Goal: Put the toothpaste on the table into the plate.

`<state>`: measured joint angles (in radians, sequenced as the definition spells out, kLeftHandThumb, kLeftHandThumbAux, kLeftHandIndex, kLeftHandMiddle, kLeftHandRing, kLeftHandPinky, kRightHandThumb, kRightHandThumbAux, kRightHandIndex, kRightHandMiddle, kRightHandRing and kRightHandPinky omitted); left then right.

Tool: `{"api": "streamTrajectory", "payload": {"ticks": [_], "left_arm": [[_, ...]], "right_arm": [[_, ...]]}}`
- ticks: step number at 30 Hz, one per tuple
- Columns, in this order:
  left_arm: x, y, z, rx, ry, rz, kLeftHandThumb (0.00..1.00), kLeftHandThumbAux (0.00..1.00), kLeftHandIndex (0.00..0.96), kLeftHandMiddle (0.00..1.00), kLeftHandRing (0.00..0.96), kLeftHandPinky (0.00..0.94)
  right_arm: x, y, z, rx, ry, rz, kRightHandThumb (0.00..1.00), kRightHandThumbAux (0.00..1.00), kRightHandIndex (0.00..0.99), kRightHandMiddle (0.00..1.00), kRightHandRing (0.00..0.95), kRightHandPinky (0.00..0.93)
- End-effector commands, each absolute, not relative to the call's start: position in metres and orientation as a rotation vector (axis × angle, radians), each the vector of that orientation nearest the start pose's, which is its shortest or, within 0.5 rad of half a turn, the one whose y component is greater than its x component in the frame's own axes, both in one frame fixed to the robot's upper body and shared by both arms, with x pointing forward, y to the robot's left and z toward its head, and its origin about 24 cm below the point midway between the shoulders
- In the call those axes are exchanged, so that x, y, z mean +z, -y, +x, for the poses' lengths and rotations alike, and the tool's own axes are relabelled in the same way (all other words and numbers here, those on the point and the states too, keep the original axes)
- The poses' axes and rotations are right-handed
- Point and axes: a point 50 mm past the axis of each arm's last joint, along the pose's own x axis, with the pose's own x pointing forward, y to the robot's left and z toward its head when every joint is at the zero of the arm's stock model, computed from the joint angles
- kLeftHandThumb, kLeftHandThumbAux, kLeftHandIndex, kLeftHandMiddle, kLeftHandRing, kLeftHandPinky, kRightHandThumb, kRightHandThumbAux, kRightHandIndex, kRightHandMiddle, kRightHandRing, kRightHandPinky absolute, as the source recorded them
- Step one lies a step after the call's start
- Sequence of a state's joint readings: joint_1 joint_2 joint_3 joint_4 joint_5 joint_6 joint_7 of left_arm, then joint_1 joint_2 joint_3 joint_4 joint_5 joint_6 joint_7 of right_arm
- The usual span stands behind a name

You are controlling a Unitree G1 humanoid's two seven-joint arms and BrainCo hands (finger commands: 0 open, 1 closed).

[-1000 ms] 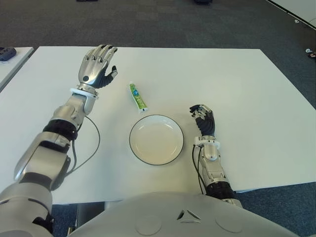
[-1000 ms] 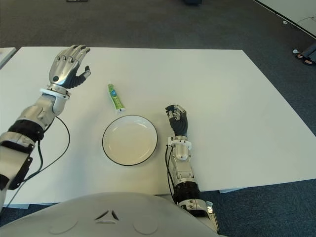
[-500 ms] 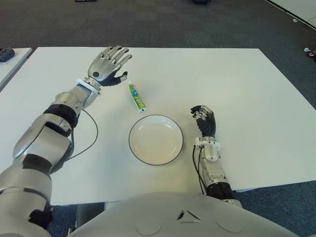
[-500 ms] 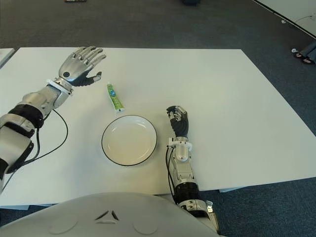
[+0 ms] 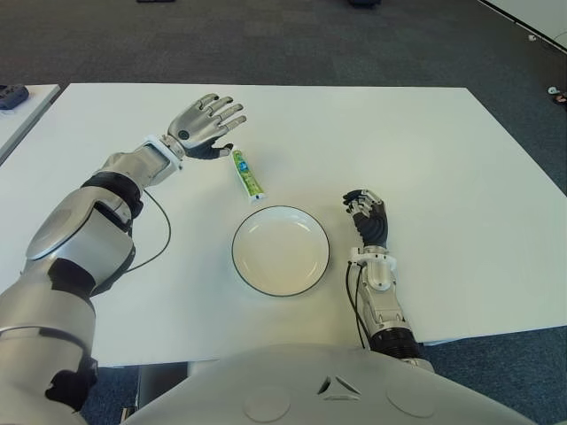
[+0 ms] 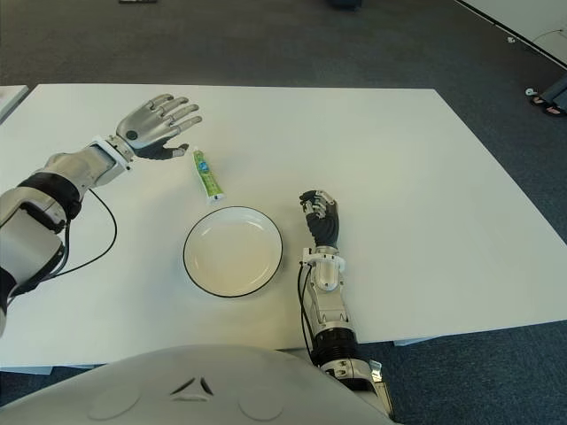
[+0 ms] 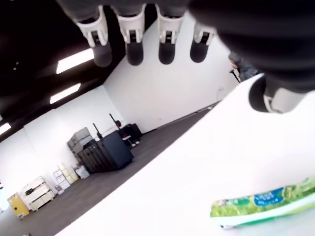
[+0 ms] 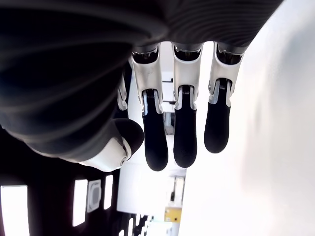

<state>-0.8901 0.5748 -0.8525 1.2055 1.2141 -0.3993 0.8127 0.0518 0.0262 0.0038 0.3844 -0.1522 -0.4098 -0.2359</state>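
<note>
White tabletop (image 5: 443, 159) fills most of the eye views, with dark grey carpet (image 5: 292, 40) beyond its far edge and past its right edge. At the far left, a second pale table corner (image 5: 22, 106) shows across a narrow gap of carpet, with a dark object on it that is too small to identify.

On the left side, the left hand (image 5: 205, 127) is held out over the table, well in from the left and far edges, palm down, fingers (image 7: 134, 37) spread and straight, holding nothing. Its thumb tip shows just beside the far end of the toothpaste (image 5: 247, 173); whether they touch cannot be told. A black cable (image 5: 159, 239) loops on the table by the left forearm.

The toothpaste, a green and white tube, lies flat on the table, its length running from far to near, cap end toward the plate (image 5: 241, 266). It lies just beyond the plate's far rim, apart from it. The plate is white with a dark rim and sits near the table's middle, toward the near edge.

Right of the plate, the right hand (image 5: 367, 216) shows close beside it, fingers (image 8: 183, 123) loosely curled and holding nothing. From there the table runs bare to its right and far edges.
</note>
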Motion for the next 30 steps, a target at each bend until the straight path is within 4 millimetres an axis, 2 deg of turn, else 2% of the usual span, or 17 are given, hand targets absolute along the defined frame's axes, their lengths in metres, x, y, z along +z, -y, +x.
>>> {"api": "streamTrajectory", "payload": {"ticks": [1,10,15,30], "left_arm": [[0.064,-0.195,0.356,-0.524,0.724,2.029,0.445,0.318,0.000,0.000,0.000,0.002],[0.056,-0.185,0.353,-0.670,0.771,2.055,0.484,0.361,0.000,0.000,0.000,0.000],[0.040,-0.178,0.348,-0.748,0.756,2.107,0.504,0.387,0.000,0.000,0.000,0.003],[0.032,-0.167,0.344,-0.935,0.780,2.138,0.583,0.537,0.013,0.016,0.014,0.043]], "right_arm": [[-0.019,0.151,0.223,-0.194,-0.006,-0.107,0.707,0.732,0.428,0.476,0.456,0.473],[-0.019,0.151,0.222,-0.198,0.008,-0.106,0.705,0.733,0.428,0.477,0.457,0.474],[-0.019,0.151,0.221,-0.197,0.011,-0.106,0.704,0.733,0.428,0.476,0.455,0.471],[-0.020,0.151,0.217,-0.213,0.014,-0.096,0.705,0.731,0.429,0.480,0.460,0.486]]}}
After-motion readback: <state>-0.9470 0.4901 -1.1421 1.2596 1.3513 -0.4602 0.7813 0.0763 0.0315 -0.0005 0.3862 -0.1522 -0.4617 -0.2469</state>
